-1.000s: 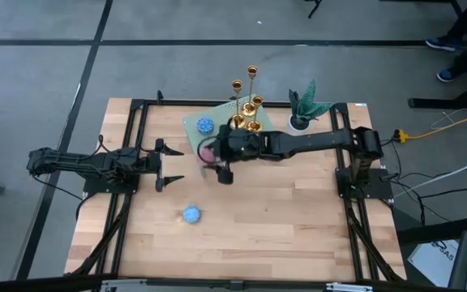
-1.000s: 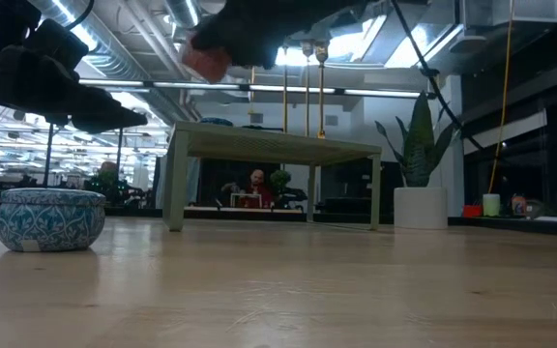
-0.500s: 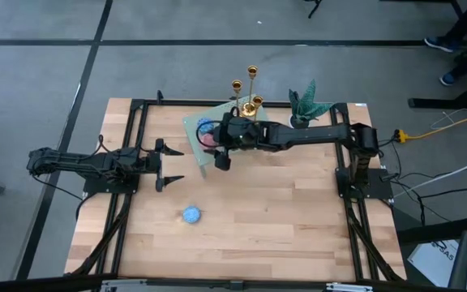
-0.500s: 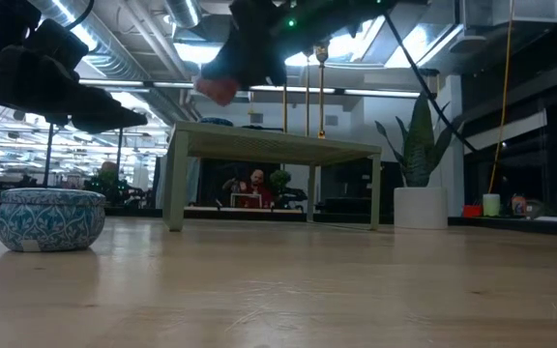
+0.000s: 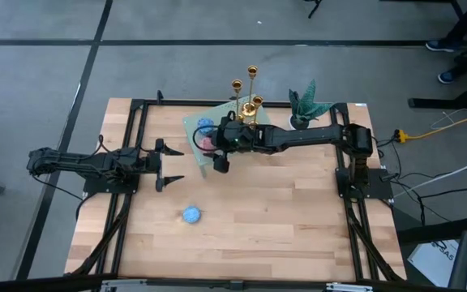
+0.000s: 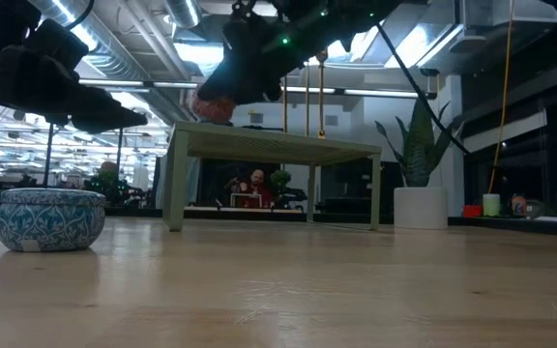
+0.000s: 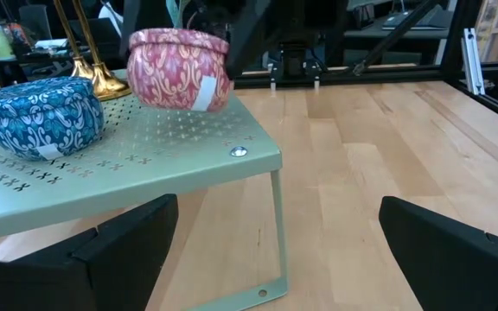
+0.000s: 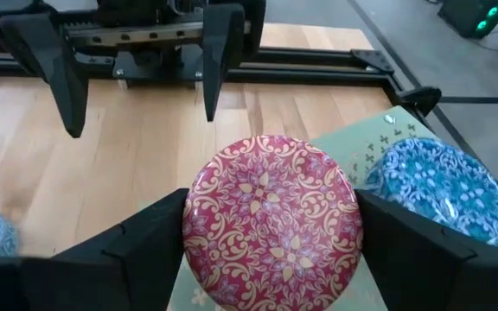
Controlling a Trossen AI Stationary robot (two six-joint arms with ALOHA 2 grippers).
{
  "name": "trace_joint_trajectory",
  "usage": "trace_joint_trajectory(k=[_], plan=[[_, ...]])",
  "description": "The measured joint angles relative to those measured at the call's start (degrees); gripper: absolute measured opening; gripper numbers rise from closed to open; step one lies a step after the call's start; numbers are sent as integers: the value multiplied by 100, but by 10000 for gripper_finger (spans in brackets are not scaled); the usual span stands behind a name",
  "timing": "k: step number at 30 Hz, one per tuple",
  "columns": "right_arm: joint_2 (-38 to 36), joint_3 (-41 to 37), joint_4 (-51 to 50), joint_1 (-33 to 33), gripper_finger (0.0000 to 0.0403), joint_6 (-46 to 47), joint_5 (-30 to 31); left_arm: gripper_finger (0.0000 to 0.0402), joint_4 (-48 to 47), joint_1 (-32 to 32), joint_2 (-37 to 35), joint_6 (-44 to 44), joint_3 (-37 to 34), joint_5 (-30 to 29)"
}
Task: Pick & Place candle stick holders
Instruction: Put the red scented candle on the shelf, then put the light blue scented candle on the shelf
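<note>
Pink patterned tin [image 7: 180,70] held just above a pale green perforated stand [image 7: 145,164], upper left of frame; blue tin [image 7: 39,116] at left on it, gold candlestick bases [image 7: 102,80] behind; wooden desk [image 7: 387,147] at right.

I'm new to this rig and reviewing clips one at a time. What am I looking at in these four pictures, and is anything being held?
Two dark robot arms work at a wooden table. One picture looks straight down, one looks level along the table top, and one comes from each arm's wrist.

The right gripper reaches over a pale green perforated metal shelf and holds a round pink patterned tin between its jaws, at or just above the shelf. A round blue patterned tin sits on that shelf near three gold candle stick holders. Another blue patterned tin lies on the bare table, and a small potted plant stands at the far edge.

The left gripper waits open at the left side, holding nothing.
</note>
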Motion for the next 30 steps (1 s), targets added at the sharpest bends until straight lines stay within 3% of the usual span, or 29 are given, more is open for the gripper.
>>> trace_joint_trajectory(k=[16,30], plan=[[28,2,151,-49,312,-42,43,400,0,0,2,-1,-1,0],[28,2,139,-188,384,-75,45,400,1,0,0,-1,-1,0]])
